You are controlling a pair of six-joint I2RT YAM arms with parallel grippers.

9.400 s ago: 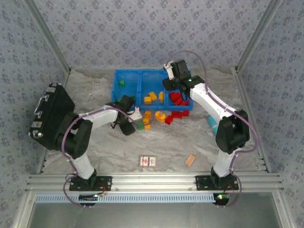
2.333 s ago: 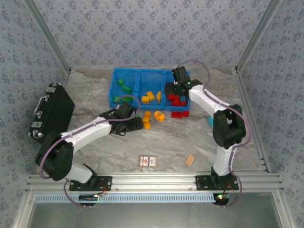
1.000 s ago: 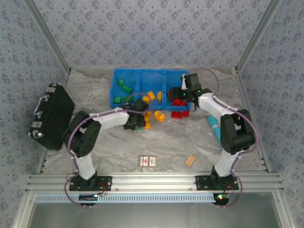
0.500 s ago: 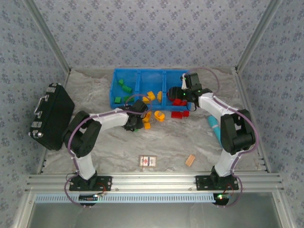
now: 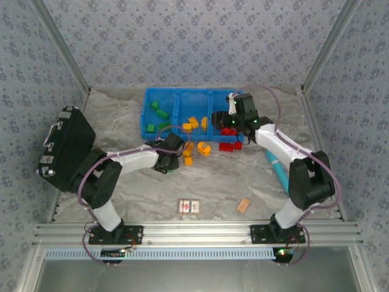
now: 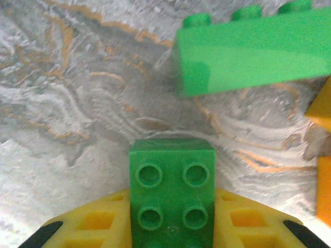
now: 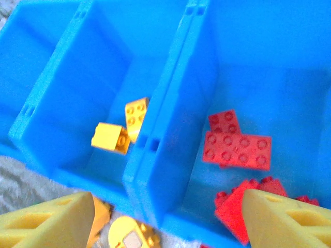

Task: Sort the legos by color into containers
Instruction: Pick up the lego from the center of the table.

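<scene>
A black case sits at the left edge of the marbled desk. To its right, the left arm reaches toward the centre, and the left fingers are clamped on a small green brick. The brick's four-stud face is turned to the wrist camera, low over the desk in front of the bins. A longer green brick lies on the desk just beyond it.

At the back stand the blue bins, three joined in a row. The green bricks are in the left bin, the orange-yellow bricks in the middle one and the red bricks in the right one. Several loose orange-yellow bricks remain on the desk just in front of the middle bin, with loose red bricks beside them in front of the right bin.

The right fingers hang over the near part of the right bin, spread wide with nothing between them. Nearer the arm bases lie a red-and-white printed card and, to its right, a tan wooden block. A teal cylinder lies partly under the right arm
</scene>
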